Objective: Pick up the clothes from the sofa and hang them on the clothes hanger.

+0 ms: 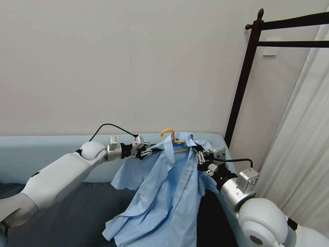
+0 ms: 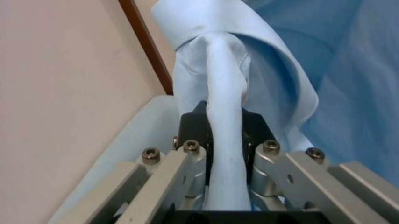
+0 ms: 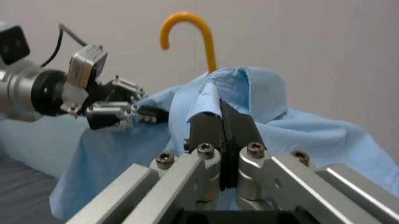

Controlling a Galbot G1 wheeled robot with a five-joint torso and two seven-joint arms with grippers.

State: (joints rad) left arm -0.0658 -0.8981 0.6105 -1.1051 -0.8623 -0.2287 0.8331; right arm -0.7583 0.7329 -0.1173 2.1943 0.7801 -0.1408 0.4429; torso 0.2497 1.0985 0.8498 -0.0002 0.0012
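A light blue shirt hangs on a yellow hanger whose hook rises above the collar, held up over the sofa. My left gripper is shut on the shirt's left shoulder; in the left wrist view the blue fabric runs pinched between its fingers. My right gripper is shut on the shirt's right shoulder near the collar. The right wrist view shows the hanger hook and my left gripper beyond it.
A dark wooden clothes rack stands at the right against the wall, its top bar high up. A white curtain hangs at far right. The pale blue sofa back and dark seat lie below.
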